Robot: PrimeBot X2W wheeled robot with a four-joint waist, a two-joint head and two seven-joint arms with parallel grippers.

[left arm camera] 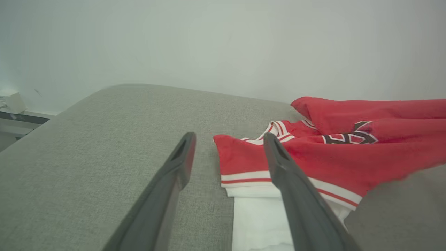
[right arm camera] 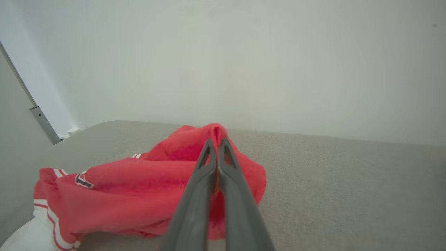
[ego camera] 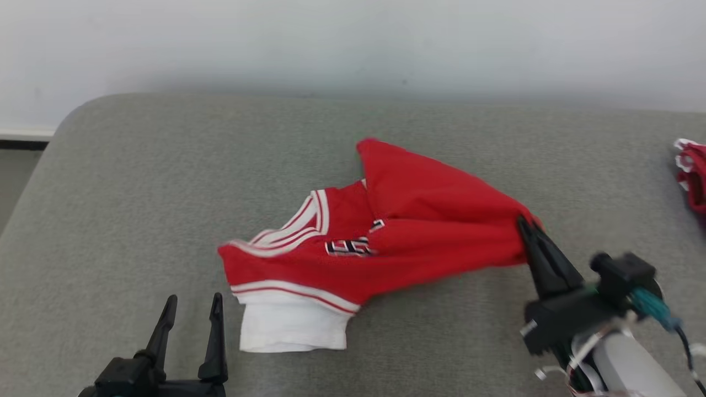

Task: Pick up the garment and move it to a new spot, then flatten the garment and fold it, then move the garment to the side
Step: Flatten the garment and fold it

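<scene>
The garment [ego camera: 386, 231] is a red jersey with white stripes, black lettering and a white lower part, lying crumpled in the middle of the grey padded surface [ego camera: 138, 182]. Its right end is pulled up into a bunch. My right gripper [ego camera: 527, 223] is shut on that bunched red cloth; in the right wrist view the fingers [right arm camera: 209, 157] pinch a fold of the garment [right arm camera: 139, 195]. My left gripper [ego camera: 193, 309] stands open near the front edge, just left of the white part. In the left wrist view its fingers [left arm camera: 278, 157] straddle the garment's [left arm camera: 331, 157] left corner without touching it.
Another red and white cloth [ego camera: 692, 173] lies at the right edge of the surface. A pale wall [ego camera: 353, 44] runs behind the surface. The surface's rounded left corner [ego camera: 71, 116] drops to a floor strip beyond it.
</scene>
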